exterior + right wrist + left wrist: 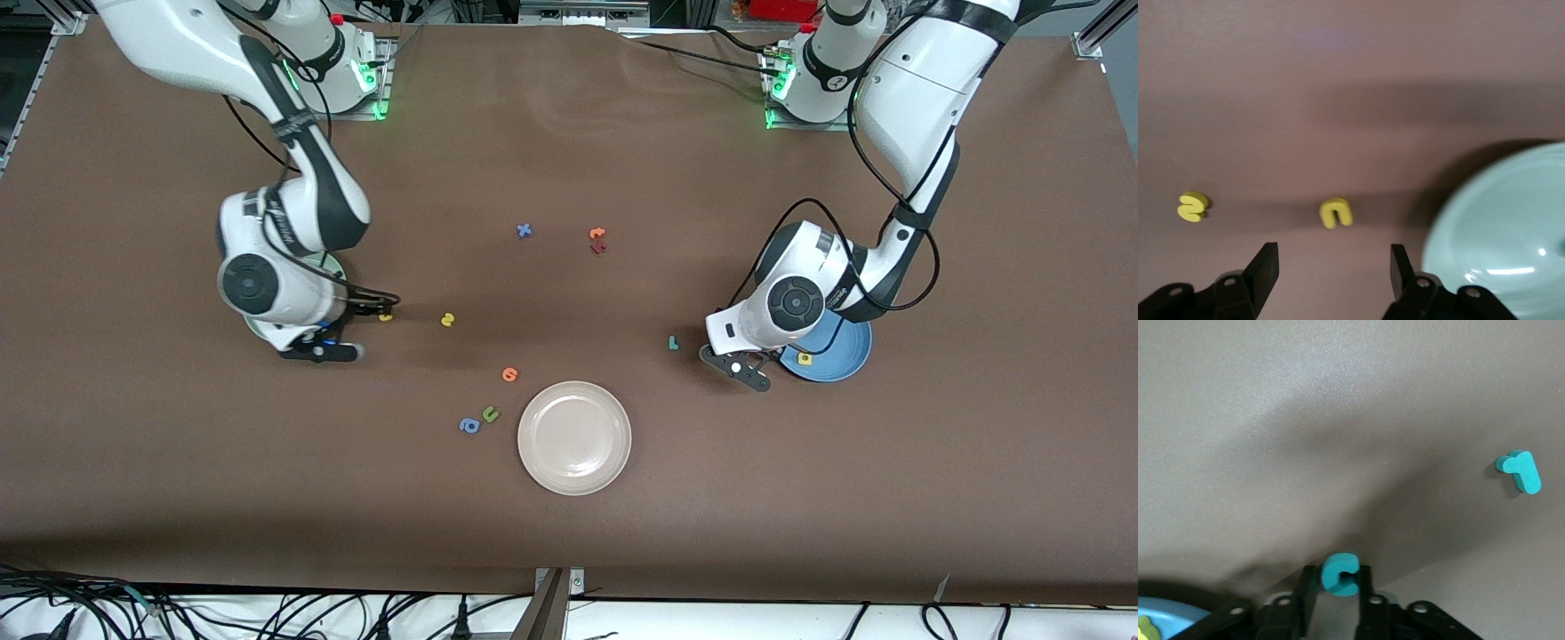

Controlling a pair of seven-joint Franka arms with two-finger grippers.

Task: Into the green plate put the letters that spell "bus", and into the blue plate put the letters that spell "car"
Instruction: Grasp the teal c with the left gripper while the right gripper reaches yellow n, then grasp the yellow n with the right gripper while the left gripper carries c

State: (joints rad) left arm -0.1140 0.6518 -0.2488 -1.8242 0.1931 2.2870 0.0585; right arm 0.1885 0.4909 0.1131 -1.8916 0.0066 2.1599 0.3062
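cream plate (574, 437): nearest the front camera, mid-table, bare. Not a target.
blue "a" (468, 426) / green "u" (490, 413): just beside the cream plate, toward the right arm's end. Distractors, with the orange letter (509, 374) a bit farther up.
left gripper (745, 366): low at the table, just beside the blue plate (845, 360). Fingers closing on the teal "c" (1339, 574); wrist view shows the letter between both pads, not yet clamped.
key relation, left side: blue plate rim sits right next to the gripper, toward the left arm's end. My read: lift, short carry over the rim, release.
yellow "a" (805, 358): already lying in the blue plate.
teal "r" (673, 342): on the table near the left gripper, toward table centre; left arm is the nearer one.
right gripper (373, 306): low over the table beside the green plate (1498, 233), fingers apart, holding nothing.
yellow "u" (385, 316): on the table just ahead of the open fingers, roughly centred on the gap, its open end turned toward the gripper. Looks like the next pick.
yellow "s" (448, 319): farther along the same line, toward table centre.
green plate: mostly hidden under the right wrist in the front view; contents can't be told.
blue "x" (524, 230) / orange and dark red letters (597, 240): farthest, mid-table, distractors.
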